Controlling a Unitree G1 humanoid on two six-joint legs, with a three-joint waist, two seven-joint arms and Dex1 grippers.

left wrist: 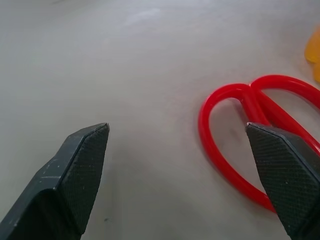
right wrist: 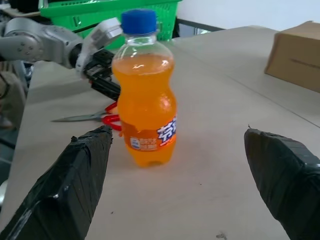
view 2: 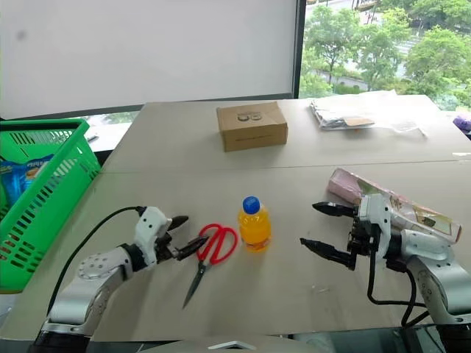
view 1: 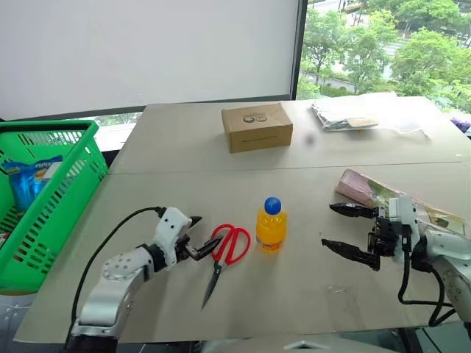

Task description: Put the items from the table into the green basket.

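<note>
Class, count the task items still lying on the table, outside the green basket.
4: scissors by the left gripper, bottle mid-table, pink packet behind the right gripper, cardboard box farther back.

Glossy red plastic scissors lie on the matt, smooth table.

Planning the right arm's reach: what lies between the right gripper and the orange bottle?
Nothing: bare table separates the open right gripper from the bottle, as the left eye view shows; the right wrist view looks straight at the bottle past its open jaws.
</note>
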